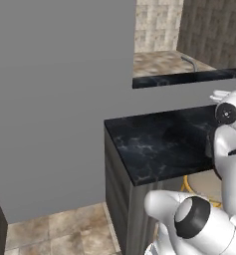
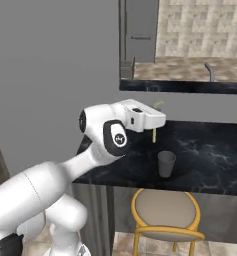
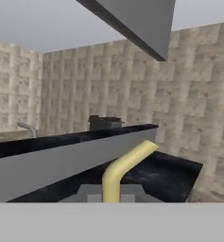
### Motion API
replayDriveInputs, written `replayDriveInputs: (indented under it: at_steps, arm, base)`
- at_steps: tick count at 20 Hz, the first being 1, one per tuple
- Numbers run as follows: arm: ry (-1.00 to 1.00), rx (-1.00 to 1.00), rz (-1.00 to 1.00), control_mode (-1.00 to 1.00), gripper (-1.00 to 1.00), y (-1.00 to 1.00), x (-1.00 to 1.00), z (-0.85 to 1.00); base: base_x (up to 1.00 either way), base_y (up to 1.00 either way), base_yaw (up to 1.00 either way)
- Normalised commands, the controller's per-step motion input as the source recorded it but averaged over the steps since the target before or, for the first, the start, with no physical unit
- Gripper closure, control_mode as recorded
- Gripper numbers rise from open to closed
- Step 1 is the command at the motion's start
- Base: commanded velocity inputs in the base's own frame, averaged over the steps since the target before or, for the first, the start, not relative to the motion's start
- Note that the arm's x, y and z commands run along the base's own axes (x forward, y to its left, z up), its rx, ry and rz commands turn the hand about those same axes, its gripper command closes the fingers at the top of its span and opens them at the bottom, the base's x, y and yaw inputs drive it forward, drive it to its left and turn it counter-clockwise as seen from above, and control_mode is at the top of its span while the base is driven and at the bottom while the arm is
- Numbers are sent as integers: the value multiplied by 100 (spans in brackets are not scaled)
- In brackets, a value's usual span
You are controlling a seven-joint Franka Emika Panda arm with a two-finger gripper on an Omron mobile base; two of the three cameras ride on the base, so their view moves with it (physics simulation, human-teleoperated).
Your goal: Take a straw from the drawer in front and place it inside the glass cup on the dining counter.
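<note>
My gripper (image 2: 154, 125) is shut on a yellow bendy straw (image 2: 153, 135). It holds the straw upright above the black marbled dining counter (image 2: 210, 150), with the bent tip pointing up. The grey glass cup (image 2: 166, 163) stands upright on that counter, a little to the right of the straw's lower end and nearer the front. The straw is above the cup's rim and off to its side, not over its mouth. In the hand view the straw (image 3: 117, 171) rises from between the fingertips and bends to the right. The drawer is out of view.
A yellow-framed chair (image 2: 164, 209) is tucked under the counter's front edge. Behind the counter a grey wall rises to a higher narrow black ledge (image 2: 190, 86). A large grey wall (image 1: 55, 99) stands to the left. Tiled floor (image 1: 64, 231) lies left of the counter's end.
</note>
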Motion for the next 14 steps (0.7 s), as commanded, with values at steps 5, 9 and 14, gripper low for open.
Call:
replayDriveInputs:
  at_steps: [5, 9, 14]
  arm:
    - [6, 14, -31, -100, 100, 0, 36, -3]
    - [6, 12, -28, -100, 100, -1, 33, -3]
    - [2, 10, -28, -100, 100, 0, 19, 0]
  base:
    - [0, 0, 0]
    - [0, 0, 0]
    - [0, 0, 0]
